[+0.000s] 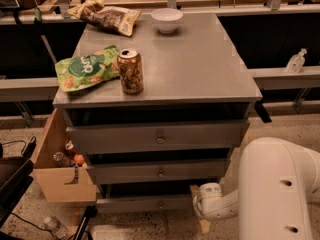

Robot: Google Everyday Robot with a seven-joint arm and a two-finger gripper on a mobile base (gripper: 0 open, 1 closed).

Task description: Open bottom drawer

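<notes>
1. Locating the hand (204, 207): it sits low at the end of the white arm (280, 189), just beside the right end of the bottom drawer (130, 204). Whether the hand is apart or together cannot be told from this view.
2. Drawer position: the bottom drawer is the lowest and slimmest of three grey fronts under the counter (200, 69), close to the floor. It lies to the left of the hand at about the same height. Its front appears shut, so the pull is judged not yet made.
3. Hold point: take the small round knob (161, 203) at the centre of the front. The knob is apart from the hand, well to its left.
4. Handling (judged): the front is flat and rigid and will not flex. The knob is small and probably smooth, so a shallow pinch may slip. Seat the hand squarely around it and pull straight outward. The load inside is unknown, so expect some drag.
5. Neighbouring fronts: the middle drawer (120, 174) sits directly above, and its knob must not be mistaken for the target.
6. Surroundings: a cardboard box (62, 184) stands left of the drawers. A can (130, 71) and a bowl (166, 20) rest on the counter, well apart from the hand.
</notes>
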